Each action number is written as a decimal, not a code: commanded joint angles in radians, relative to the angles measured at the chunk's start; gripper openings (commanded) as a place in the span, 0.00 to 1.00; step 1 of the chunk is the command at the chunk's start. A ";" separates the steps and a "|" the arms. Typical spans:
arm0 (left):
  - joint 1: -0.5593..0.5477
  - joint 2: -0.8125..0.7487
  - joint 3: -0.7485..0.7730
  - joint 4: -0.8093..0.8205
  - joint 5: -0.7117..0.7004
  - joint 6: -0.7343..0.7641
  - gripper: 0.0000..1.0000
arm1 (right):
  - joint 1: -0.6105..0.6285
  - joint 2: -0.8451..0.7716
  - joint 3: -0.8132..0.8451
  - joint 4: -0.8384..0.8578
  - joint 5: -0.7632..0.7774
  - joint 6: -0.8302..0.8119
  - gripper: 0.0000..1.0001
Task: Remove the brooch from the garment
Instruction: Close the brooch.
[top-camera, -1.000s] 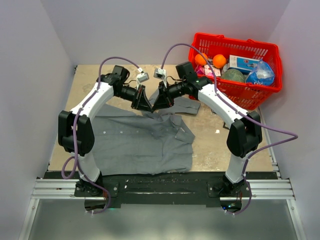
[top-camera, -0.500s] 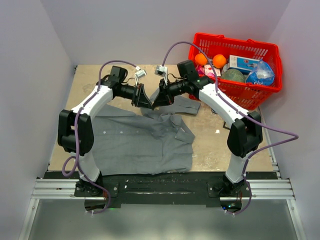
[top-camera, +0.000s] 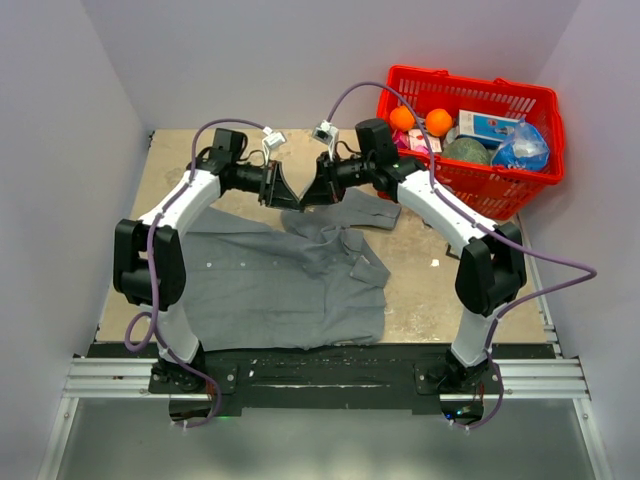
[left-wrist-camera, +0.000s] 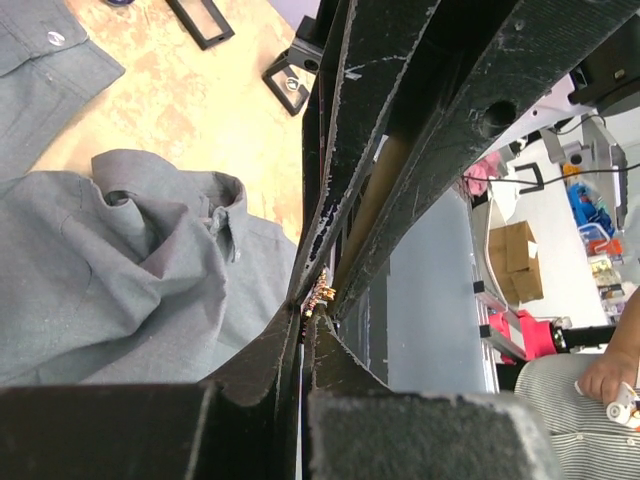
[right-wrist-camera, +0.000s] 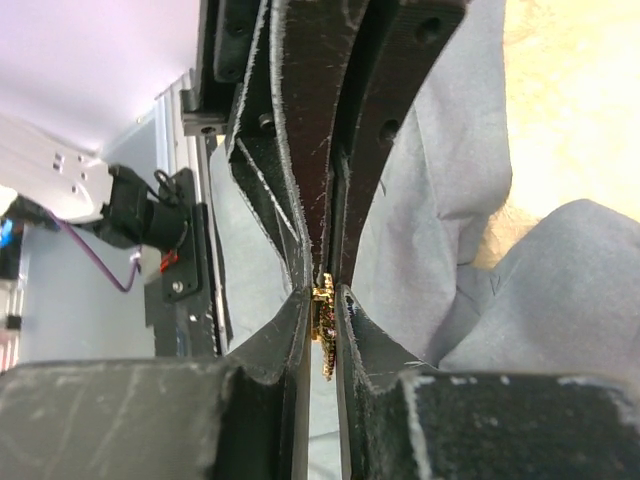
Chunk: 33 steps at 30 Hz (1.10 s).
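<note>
The brooch, a small gold piece, hangs in the air between two gripper tips that meet head-on above the shirt's collar. My right gripper is shut on it, the gold edge showing between its pads. My left gripper is shut too, nipping the other end of the brooch. In the top view the left gripper and right gripper touch nose to nose. The garment, a grey button-front shirt, lies flat on the table below with its collar rumpled, apart from the brooch.
A red basket with oranges and packets stands at the back right. A small white scrap lies on the wooden table right of the shirt. White walls close in on three sides.
Both grippers have risen and moved toward the back together, still tip to tip with the brooch between them. The shirt collar still lies on the table.
</note>
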 joint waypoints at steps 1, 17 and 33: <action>-0.047 -0.031 0.028 0.115 0.165 -0.081 0.00 | 0.076 0.023 -0.007 0.071 0.077 0.101 0.17; -0.045 -0.012 0.059 -0.135 0.073 0.210 0.00 | -0.086 -0.023 0.095 -0.013 -0.161 0.081 0.44; -0.044 -0.005 0.075 -0.153 0.065 0.239 0.00 | -0.097 -0.037 0.087 -0.339 -0.201 -0.236 0.38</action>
